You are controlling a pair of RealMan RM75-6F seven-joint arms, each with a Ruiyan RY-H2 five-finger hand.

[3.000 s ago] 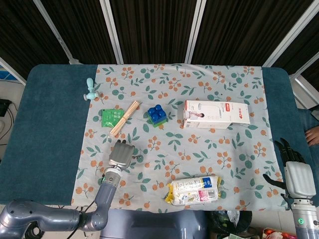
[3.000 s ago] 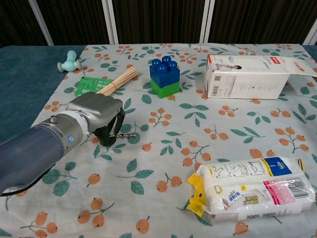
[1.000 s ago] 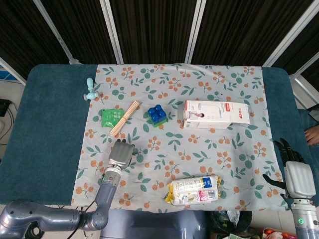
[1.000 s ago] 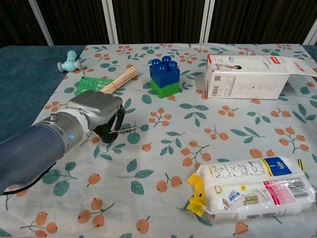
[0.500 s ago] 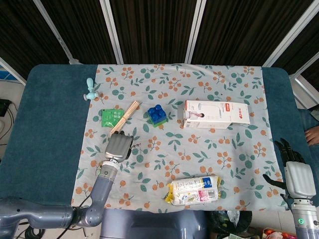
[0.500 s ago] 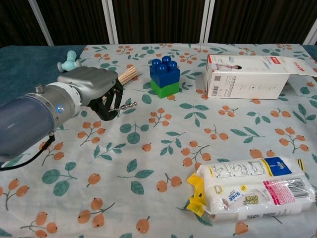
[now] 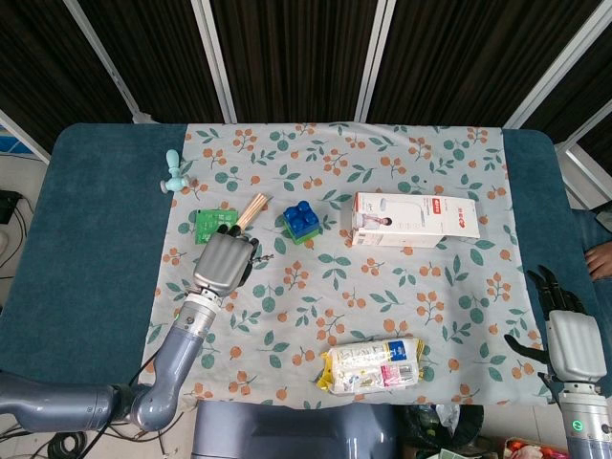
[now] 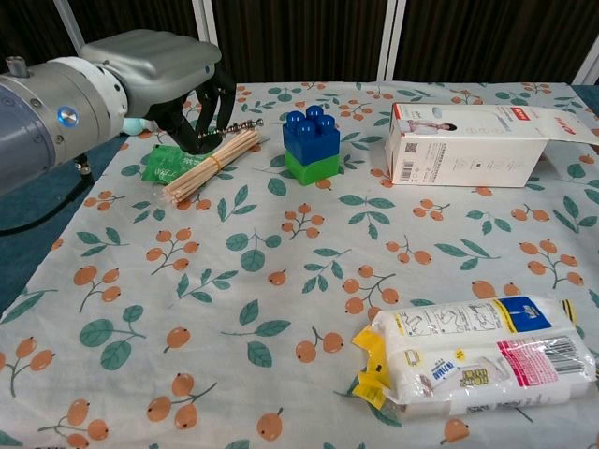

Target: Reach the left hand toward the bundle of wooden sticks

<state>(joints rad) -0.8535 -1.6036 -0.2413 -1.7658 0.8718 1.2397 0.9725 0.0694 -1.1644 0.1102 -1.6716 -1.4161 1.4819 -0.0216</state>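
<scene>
Chest view: the left hand hangs over the far-left part of the floral tablecloth, fingers curled downward and holding a small metal spiral rod, above the far end of the bundle of wooden sticks. The bundle lies slanted across a green packet, just left of a blue-and-green toy block. A white carton lies far right, a plastic-wrapped pack near right. Head view shows the right hand at the table's near-right edge, fingers spread and empty.
</scene>
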